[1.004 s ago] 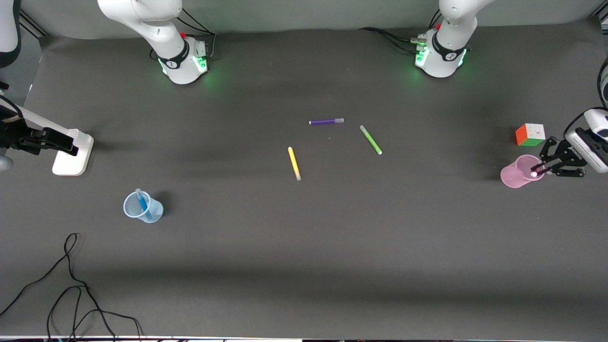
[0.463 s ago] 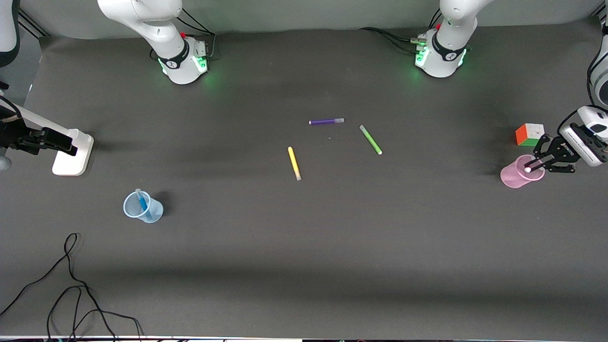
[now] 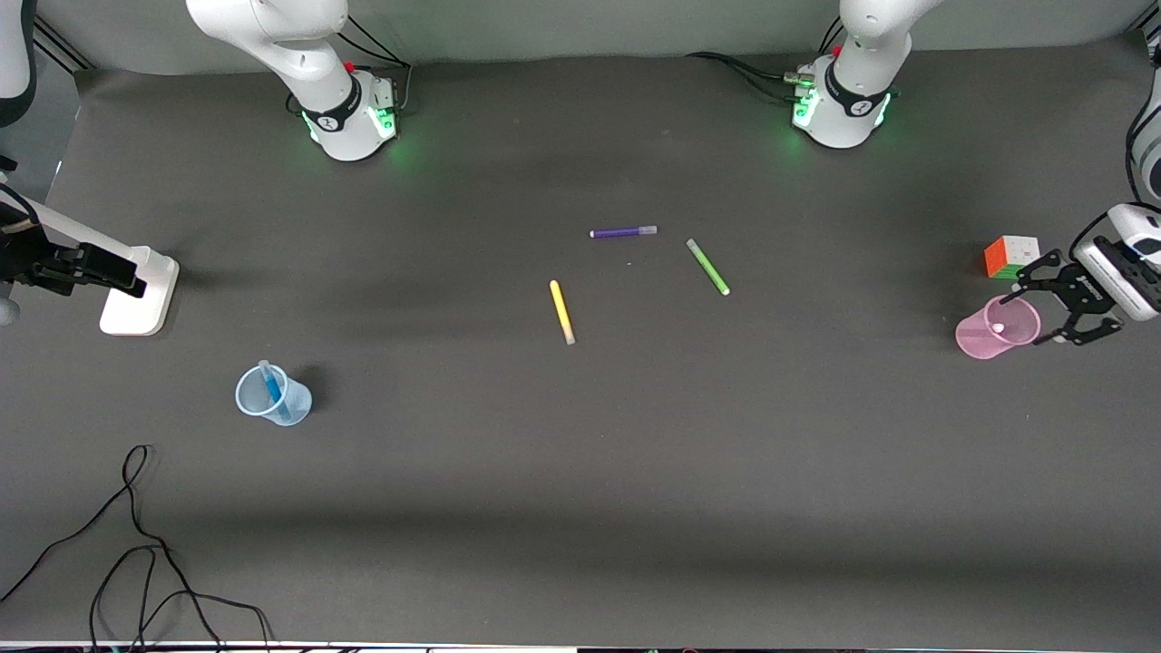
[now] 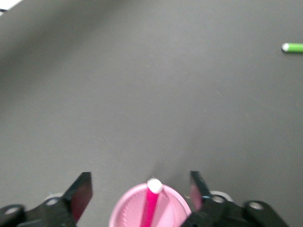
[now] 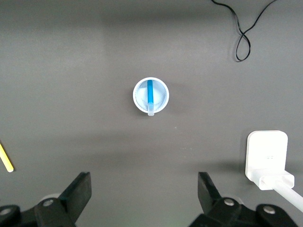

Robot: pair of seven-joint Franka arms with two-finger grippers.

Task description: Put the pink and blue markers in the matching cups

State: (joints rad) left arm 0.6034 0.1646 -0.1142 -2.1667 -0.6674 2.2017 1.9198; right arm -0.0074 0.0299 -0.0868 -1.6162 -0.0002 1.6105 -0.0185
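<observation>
Jaws on the left gripper (image 3: 1052, 308) are standing apart over the pink cup (image 3: 990, 332), gripping nothing; pink marker (image 4: 150, 204) is leaning inside. Right gripper (image 5: 144, 196) is waiting, jaws apart; blue marker (image 3: 272, 390) is sitting in the blue cup (image 3: 269, 395). Both markers are looking light, stiff, slick: mid-barrel being the place to grip. Cups are likely tipping easily. Surface (image 3: 580, 472) is looking matte, with room around both cups.

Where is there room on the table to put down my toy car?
The widest bare patch lies between the blue cup and the pink cup, nearer the camera than the yellow pen. The middle is crowded: yellow, purple and green pens. The cube, pink cup and open left claw fill that end.
</observation>
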